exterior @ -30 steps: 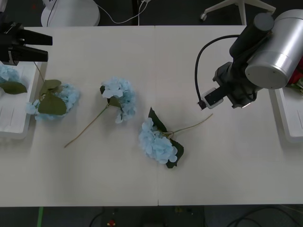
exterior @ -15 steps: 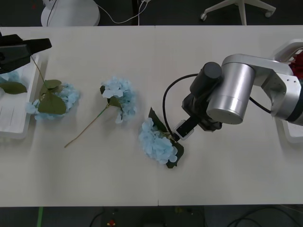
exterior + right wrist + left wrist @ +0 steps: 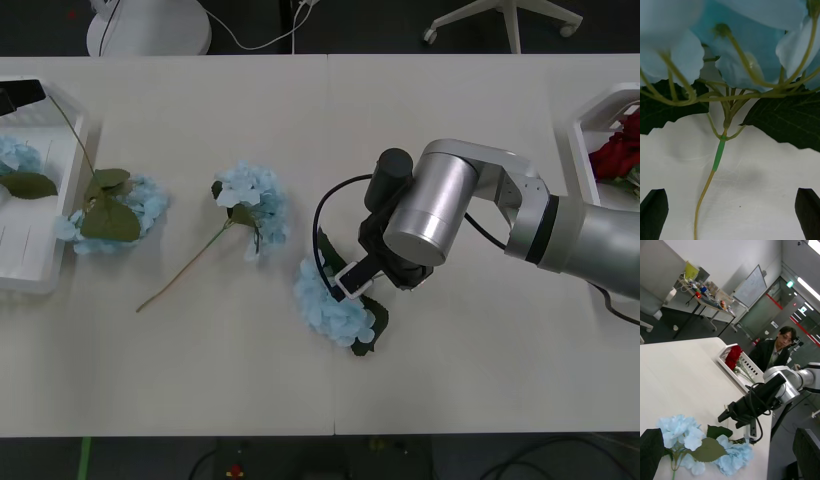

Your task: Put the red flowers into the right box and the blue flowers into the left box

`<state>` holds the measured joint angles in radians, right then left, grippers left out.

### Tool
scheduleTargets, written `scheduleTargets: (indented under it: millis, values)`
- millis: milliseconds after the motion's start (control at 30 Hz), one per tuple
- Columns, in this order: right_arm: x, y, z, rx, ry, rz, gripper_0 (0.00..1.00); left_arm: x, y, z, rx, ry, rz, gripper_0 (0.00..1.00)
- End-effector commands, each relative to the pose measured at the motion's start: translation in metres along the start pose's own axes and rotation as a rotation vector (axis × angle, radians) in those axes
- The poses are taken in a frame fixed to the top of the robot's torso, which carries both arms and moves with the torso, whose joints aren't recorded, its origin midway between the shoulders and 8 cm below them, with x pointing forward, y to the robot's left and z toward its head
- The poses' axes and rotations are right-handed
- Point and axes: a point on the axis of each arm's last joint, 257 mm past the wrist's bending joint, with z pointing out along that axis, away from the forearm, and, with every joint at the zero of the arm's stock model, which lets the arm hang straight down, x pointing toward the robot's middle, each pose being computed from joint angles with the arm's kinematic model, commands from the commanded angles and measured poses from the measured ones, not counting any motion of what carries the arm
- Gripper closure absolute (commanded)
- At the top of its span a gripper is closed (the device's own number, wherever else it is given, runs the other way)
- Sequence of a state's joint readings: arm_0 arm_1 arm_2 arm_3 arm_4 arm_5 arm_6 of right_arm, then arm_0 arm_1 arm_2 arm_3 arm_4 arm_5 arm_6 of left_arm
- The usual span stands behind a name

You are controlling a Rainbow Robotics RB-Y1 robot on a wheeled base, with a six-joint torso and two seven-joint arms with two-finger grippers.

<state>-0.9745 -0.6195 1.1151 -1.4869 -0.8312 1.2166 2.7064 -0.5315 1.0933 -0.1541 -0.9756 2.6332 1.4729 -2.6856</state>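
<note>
No text, label, brand, number or sign can be read on the worktop (image 3: 480,380), on the flowers or in the room behind.

R gripper (image 3: 730,213) down over the stem (image 3: 718,153) of the centre blue flower (image 3: 330,305), fingers apart w/ the stem (image 3: 480,360) between them; leaves either side crowd the gap. Mid table blocked by two more blue flowers (image 3: 252,205) (stems trailing). Far strip and near edge free. L gripper (image 3: 730,455) is off by the left box (image 3: 35,270).
</note>
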Motion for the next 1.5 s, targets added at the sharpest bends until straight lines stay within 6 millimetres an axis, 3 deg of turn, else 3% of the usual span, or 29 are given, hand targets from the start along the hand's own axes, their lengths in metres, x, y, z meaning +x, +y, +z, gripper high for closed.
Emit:
scheduleTargets:
  millis: [33, 300, 467, 567, 733, 867, 967, 1133, 1200, 1333, 1500]
  values:
    - [-0.020, -0.006, 0.007, 0.008, -0.022, -0.018, 0.02, -0.036, 0.009, -0.017, -0.104, 0.003, 0.140, 0.00]
    - [-0.025, -0.007, 0.020, -0.002, -0.026, 0.001, 0.02, -0.052, 0.046, -0.029, -0.282, 0.013, 0.184, 0.00]
    - [-0.026, -0.006, 0.025, -0.015, -0.022, 0.011, 0.06, -0.054, 0.064, -0.036, -0.424, 0.161, 0.285, 0.00]
    - [-0.026, -0.005, 0.026, -0.016, -0.022, 0.010, 0.18, -0.058, 0.067, -0.045, -0.487, 0.232, 0.308, 0.00]
    - [-0.025, -0.003, 0.027, -0.023, -0.024, 0.018, 0.65, -0.043, 0.082, -0.075, -0.606, 0.484, 0.465, 0.00]
    - [-0.024, -0.002, 0.028, -0.029, -0.026, 0.027, 0.71, -0.039, 0.087, -0.103, -0.643, 0.693, 0.678, 0.00]
    - [-0.023, 0.000, 0.029, -0.034, -0.025, 0.028, 0.76, -0.041, 0.090, -0.118, -0.681, 0.709, 0.674, 0.00]
    - [-0.020, 0.001, 0.031, -0.036, -0.016, 0.028, 0.95, -0.044, 0.104, -0.138, -0.763, 0.737, 0.681, 0.00]
    - [-0.020, 0.002, 0.031, -0.038, -0.017, 0.027, 1.00, -0.044, 0.106, -0.140, -0.774, 0.743, 0.684, 0.00]
    - [-0.017, 0.000, 0.028, -0.037, -0.019, 0.037, 1.00, -0.037, 0.107, -0.135, -0.760, 0.708, 0.670, 0.00]
    - [-0.009, -0.017, 0.004, -0.032, -0.093, 0.149, 1.00, -0.015, 0.105, -0.132, -0.729, 0.678, 0.640, 0.00]
